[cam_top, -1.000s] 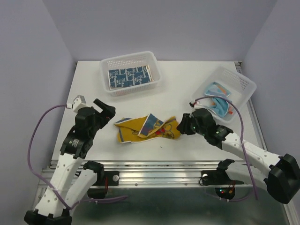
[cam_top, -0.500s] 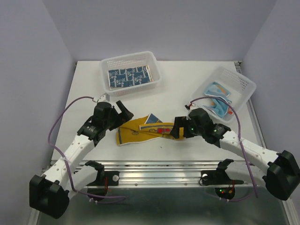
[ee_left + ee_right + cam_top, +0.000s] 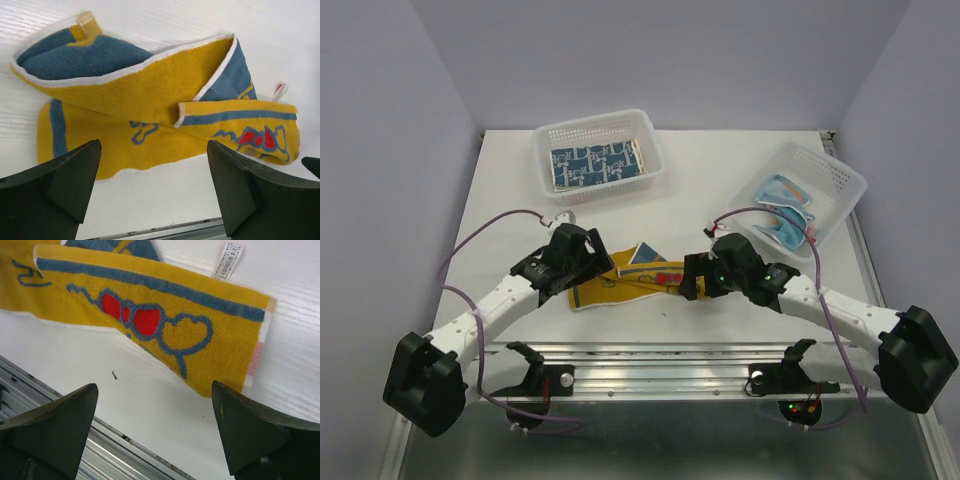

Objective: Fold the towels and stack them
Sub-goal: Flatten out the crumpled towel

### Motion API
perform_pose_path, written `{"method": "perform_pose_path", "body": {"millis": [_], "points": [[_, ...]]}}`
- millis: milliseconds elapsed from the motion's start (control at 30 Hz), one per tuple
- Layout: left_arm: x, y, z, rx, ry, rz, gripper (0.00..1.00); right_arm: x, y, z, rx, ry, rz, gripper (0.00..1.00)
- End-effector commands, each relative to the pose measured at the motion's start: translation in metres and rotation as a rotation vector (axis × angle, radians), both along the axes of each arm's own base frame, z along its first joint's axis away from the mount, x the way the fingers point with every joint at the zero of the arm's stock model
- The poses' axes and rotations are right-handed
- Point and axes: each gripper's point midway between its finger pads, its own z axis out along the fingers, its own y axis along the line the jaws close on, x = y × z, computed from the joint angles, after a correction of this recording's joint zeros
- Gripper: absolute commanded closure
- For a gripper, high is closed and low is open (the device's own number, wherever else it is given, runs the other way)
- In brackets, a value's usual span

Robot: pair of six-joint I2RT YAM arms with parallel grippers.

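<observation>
Left gripper (image 3: pixel 592 263) has moved closer over the yellow towel (image 3: pixel 620 288).

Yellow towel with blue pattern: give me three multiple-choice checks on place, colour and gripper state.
1. The yellow terry towel with blue pattern lies: A in a basket; B on the white table between the grippers; C held aloft.
2. Its bow motif is: A green; B red; C black.
3. The left gripper and right gripper are: A open; B shut on towel; C unseen.
B, it rests on the tabletop; B, red shows in the right wrist view; A, both finger pairs stand wide apart.
</observation>
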Motion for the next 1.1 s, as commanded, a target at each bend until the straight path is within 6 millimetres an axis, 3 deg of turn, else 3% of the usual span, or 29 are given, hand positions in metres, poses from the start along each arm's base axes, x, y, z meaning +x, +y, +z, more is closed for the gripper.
{"method": "perform_pose_path", "body": {"millis": [0,100,167,200,233,300,333,400,433,533,633,733,800,867,933,967,1000,1033,1067], "points": [[0.002,0.019,0.010,0.043,-0.039,0.087,0.01,0.010,0.020,0.010,-0.018,-0.052,0.036,0.00],[-0.007,0.031,-0.004,0.063,0.008,0.168,0.01,0.020,0.013,-0.006,-0.134,-0.071,-0.024,0.00],[-0.010,0.044,-0.010,0.100,0.021,0.222,0.01,0.028,0.017,-0.006,-0.182,-0.087,-0.028,0.00],[-0.011,0.050,-0.011,0.108,0.025,0.262,0.01,0.032,0.014,-0.016,-0.246,-0.085,-0.048,0.00],[-0.011,0.052,-0.011,0.104,0.025,0.272,0.01,0.040,0.015,-0.007,-0.248,-0.118,-0.073,0.00],[-0.010,0.054,-0.012,0.103,0.024,0.281,0.01,0.053,0.013,-0.014,-0.313,-0.122,-0.129,0.00],[-0.008,0.056,-0.013,0.101,0.025,0.285,0.01,0.060,0.008,-0.023,-0.367,-0.126,-0.160,0.08],[-0.009,0.060,-0.019,0.106,0.042,0.295,0.01,0.071,0.013,-0.017,-0.372,-0.147,-0.194,0.27],[-0.009,0.064,-0.021,0.107,0.047,0.304,0.01,0.074,0.012,-0.018,-0.382,-0.148,-0.209,0.53],[-0.012,0.070,-0.029,0.110,0.067,0.319,0.01,0.079,0.018,-0.013,-0.355,-0.159,-0.225,0.78],[-0.011,0.067,-0.030,0.076,0.053,0.306,0.01,0.086,0.016,-0.001,-0.328,-0.191,-0.284,0.94],[-0.009,0.059,-0.026,0.036,0.035,0.271,0.01,0.084,0.030,0.019,-0.250,-0.243,-0.186,0.99],[-0.008,0.059,-0.026,0.034,0.031,0.271,0.01,0.070,0.051,0.030,-0.165,-0.274,-0.037,0.99],[-0.008,0.058,-0.026,0.031,0.034,0.272,0.01,0.024,0.084,0.037,-0.072,-0.294,0.250,0.95],[-0.006,0.057,-0.026,0.028,0.032,0.274,0.01,-0.020,0.101,0.030,-0.046,-0.268,0.447,0.92],[-0.005,0.056,-0.026,0.030,0.036,0.271,0.01,-0.041,0.098,0.012,-0.089,-0.235,0.497,0.91],[-0.005,0.056,-0.026,0.030,0.038,0.271,0.01,-0.075,0.106,0.000,-0.115,-0.218,0.589,0.90],[-0.004,0.056,-0.025,0.032,0.036,0.269,0.01,-0.086,0.098,-0.016,-0.193,-0.205,0.592,0.85],[-0.002,0.056,-0.025,0.035,0.039,0.269,0.01,-0.114,0.097,-0.035,-0.248,-0.167,0.634,0.78]]}}
